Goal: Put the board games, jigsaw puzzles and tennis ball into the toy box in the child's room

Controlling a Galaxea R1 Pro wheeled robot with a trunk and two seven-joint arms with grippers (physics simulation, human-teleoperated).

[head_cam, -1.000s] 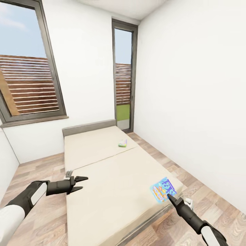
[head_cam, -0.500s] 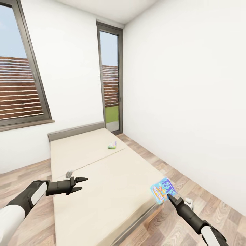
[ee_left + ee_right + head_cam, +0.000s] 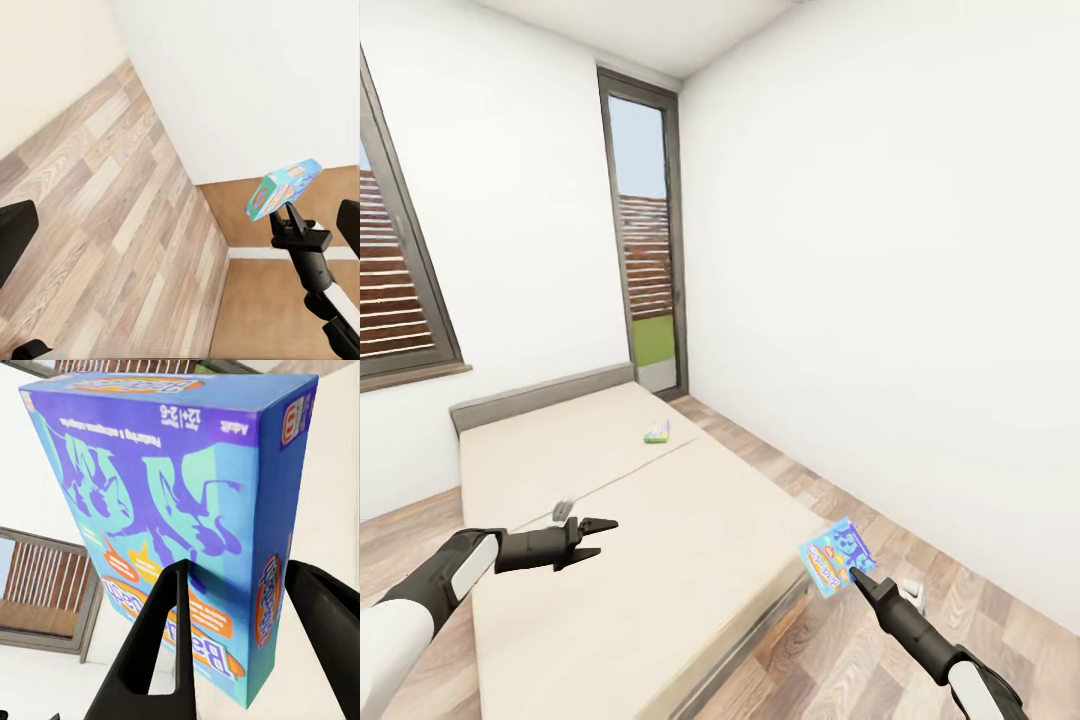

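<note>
The bed ran off the frame's bottom edge. The small green-edged board game at centre was too small to read. The window was cut off at left.

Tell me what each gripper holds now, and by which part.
The right gripper holds the blue board game by its lower edge, a finger on each face. The left gripper is open, holding nothing.

Bright, even daylight; sharp renders, wide-angle stretch.
</note>
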